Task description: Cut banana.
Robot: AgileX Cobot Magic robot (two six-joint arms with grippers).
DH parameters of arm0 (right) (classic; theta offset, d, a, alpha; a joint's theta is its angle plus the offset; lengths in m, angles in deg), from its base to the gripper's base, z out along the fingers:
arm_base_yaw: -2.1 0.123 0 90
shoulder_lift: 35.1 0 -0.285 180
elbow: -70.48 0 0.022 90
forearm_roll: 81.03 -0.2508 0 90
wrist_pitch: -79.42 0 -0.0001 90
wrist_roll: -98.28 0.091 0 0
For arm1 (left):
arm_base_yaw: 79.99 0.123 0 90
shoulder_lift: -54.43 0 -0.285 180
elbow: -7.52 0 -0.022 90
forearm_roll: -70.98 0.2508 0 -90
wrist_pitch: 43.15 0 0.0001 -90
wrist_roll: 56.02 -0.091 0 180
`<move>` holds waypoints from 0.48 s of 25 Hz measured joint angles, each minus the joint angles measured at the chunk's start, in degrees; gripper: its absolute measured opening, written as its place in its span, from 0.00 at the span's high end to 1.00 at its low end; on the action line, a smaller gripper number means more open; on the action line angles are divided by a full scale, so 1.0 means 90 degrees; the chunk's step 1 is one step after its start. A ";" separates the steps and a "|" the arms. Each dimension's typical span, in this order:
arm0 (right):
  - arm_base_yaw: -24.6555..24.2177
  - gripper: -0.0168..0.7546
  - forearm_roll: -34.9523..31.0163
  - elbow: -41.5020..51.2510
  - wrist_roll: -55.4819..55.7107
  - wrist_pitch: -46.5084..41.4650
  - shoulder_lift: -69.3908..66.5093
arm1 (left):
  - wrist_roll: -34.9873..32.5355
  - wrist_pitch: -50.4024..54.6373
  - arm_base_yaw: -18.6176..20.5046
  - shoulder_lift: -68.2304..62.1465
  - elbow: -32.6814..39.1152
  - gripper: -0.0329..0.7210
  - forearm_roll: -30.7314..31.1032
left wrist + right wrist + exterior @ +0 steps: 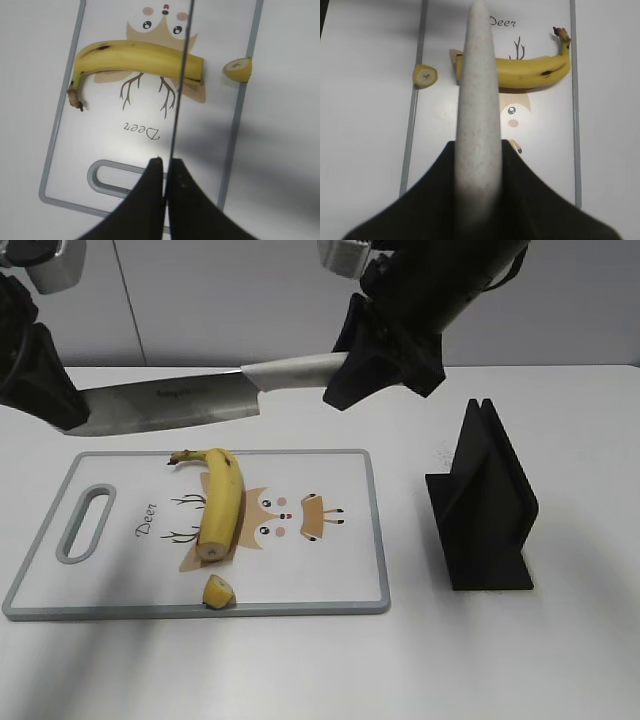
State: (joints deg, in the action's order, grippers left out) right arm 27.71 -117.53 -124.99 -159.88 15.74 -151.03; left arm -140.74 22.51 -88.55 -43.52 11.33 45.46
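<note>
Both claws clamp the long steel kitchen knife (170,405) above the curved yellow banana (220,502); left claw (164,170) pinches the blade; right claw (479,165) grips the pale handle.

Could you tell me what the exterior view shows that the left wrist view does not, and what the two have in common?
Only the exterior view shows the black knife stand to the right of the board, the knife's pale handle shut in the right pincer, and the blade's broad flat side. Only the left wrist view shows the blade edge-on, as a thin line crossing the banana, with the left pincer shut on its tip. Both show the banana, the small cut-off piece near the board's edge, and the deer-print cutting board.
</note>
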 joint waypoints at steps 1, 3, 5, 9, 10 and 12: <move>0.0045 0.75 0.0144 0.0000 0.0000 0.0000 0.0000 | 0.0013 0.0015 -0.0007 0.0000 0.0000 0.97 0.0007; 0.0160 0.75 0.0418 -0.0001 0.0146 0.0007 0.0000 | 0.0019 0.0093 -0.0020 0.0000 0.0000 0.97 0.0034; 0.0294 0.75 0.0660 -0.0001 0.0464 0.0021 0.0000 | 0.0019 0.0123 -0.0020 0.0000 0.0000 0.97 0.0075; 0.0458 0.75 0.1142 -0.0013 0.0975 0.0019 -0.0108 | 0.0019 0.0149 -0.0020 -0.0007 0.0000 0.97 0.0109; 0.0476 0.75 0.1197 -0.0013 0.1075 0.0000 -0.0163 | 0.0019 0.0149 -0.0020 -0.0021 0.0000 0.97 0.0109; 0.0489 0.75 0.1300 -0.0013 0.1163 -0.0075 -0.0302 | 0.0019 0.0142 -0.0020 -0.0083 0.0082 0.97 0.0089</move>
State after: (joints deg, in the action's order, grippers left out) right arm 32.10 -105.83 -125.10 -149.42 15.06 -153.74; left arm -140.57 23.79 -88.72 -44.26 12.07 46.26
